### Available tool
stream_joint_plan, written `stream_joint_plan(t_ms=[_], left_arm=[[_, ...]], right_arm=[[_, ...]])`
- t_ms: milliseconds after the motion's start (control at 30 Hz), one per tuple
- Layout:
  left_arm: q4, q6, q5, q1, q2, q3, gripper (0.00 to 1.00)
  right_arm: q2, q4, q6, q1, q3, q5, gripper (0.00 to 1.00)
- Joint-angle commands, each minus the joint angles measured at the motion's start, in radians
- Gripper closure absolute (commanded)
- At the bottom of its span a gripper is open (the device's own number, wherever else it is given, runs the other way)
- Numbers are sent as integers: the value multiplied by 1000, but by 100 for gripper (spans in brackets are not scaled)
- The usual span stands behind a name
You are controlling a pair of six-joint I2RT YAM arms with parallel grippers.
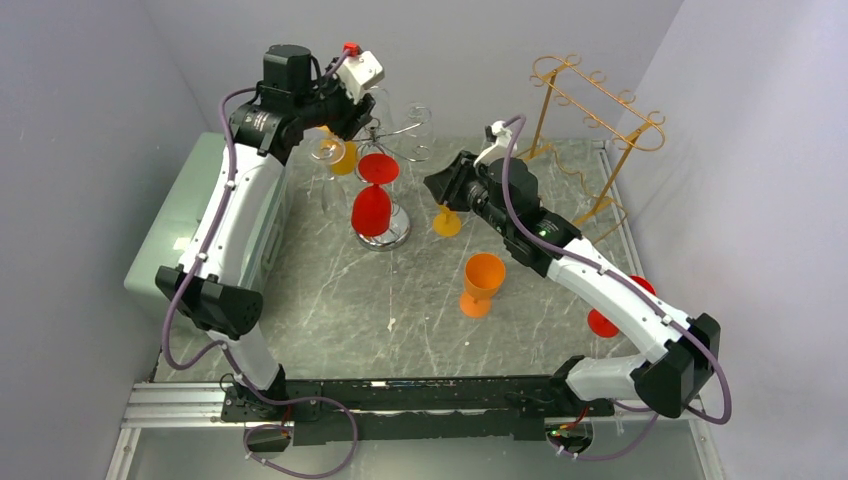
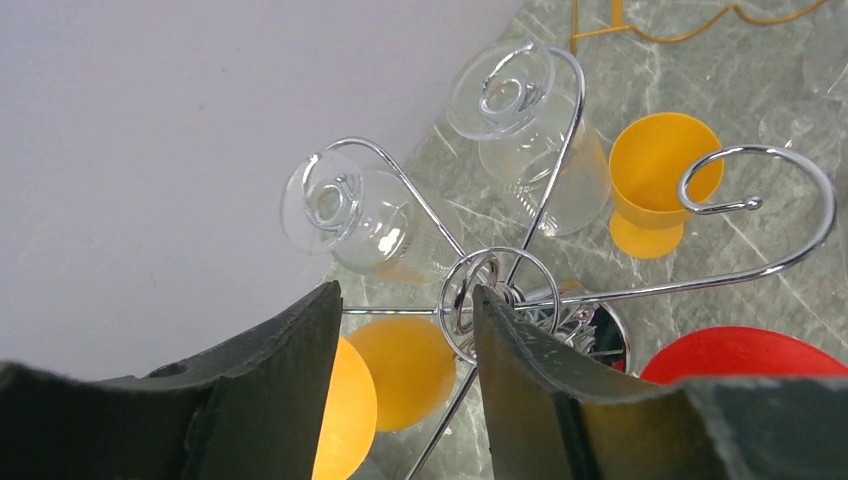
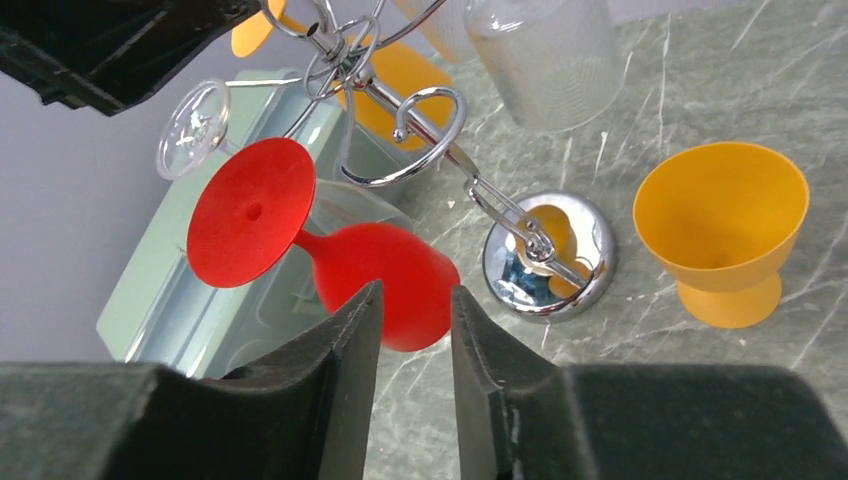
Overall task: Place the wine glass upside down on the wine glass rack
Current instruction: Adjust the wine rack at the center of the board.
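A grey marble-veined table (image 1: 400, 310) fills the floor of a booth with plain pale lavender walls (image 1: 90, 70). Towards its back stands a chrome wire wine glass rack (image 1: 384, 238) on a round mirrored base. The red plastic wine glass (image 1: 371, 208) hangs from one of its hooks, on the side facing the right gripper (image 3: 415, 300), whose jaws stand apart with the red bowl just beyond their tips. The glass points foot up and bowl down, its stem roughly upright, slightly tilted. The left gripper (image 2: 405, 300), jaws parted, sits at the rack's top ring.
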Motion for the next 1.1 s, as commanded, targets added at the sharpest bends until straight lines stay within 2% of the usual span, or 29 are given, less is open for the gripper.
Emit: stream_joint_plan(t_ms=[0, 267, 400, 533, 600, 733, 833, 933, 1067], left_arm=[[65, -44, 18, 5, -89, -2, 41], [30, -76, 37, 5, -134, -29, 32], [-6, -82, 29, 5, -159, -34, 24], [-63, -102, 32, 5, -198, -34, 11], [-85, -111, 38, 5, -223, -51, 8], [-83, -97, 31, 5, -285, -143, 9], [-96, -73, 11, 5, -315, -175, 13], [-125, -60, 12, 5, -342, -178, 14], [-154, -63, 14, 5, -376, -175, 9]], right_arm=[[-45, 4, -45, -27, 55, 9, 64], [42, -31, -38, -113, 193, -115, 60], [65, -76, -86, -139, 241, -94, 54], [44, -117, -93, -245, 195, -107, 27], [39, -91, -82, -288, 163, -162, 2], [104, -101, -54, -300, 215, -245, 0], [121, -132, -72, -300, 242, -226, 0], [136, -238, -175, -301, 269, -93, 0], [130, -333, -272, -317, 245, 95, 0]])
